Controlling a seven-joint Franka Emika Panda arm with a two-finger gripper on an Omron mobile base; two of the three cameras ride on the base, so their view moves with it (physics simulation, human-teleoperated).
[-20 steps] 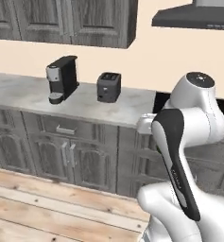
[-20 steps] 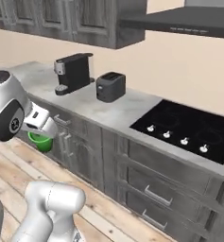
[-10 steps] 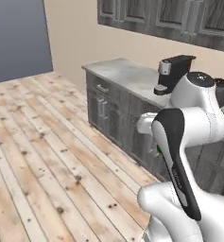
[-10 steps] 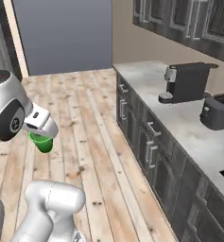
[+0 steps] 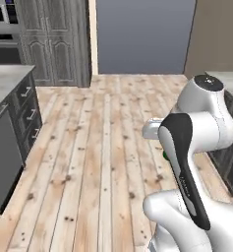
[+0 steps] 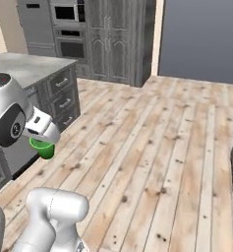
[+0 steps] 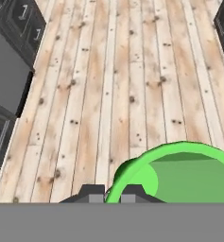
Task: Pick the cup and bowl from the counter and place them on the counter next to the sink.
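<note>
The cup [image 6: 43, 147] is showing bright green, and in the hand view [image 7: 179, 177] its inside is looking a softer green with a lighter patch. The floor [image 5: 103, 147] is glowing light brown, with long planks and little dark knots dotted all over. The cabinets [image 6: 64, 96] on the left are showing dark grey with a wood grain look. The counter [image 6: 29, 66] on top of them is looking pale grey. The far wall [image 5: 142, 34] is showing flat blue-grey, and a tan wall [image 5: 216, 34] is standing on the right.
</note>
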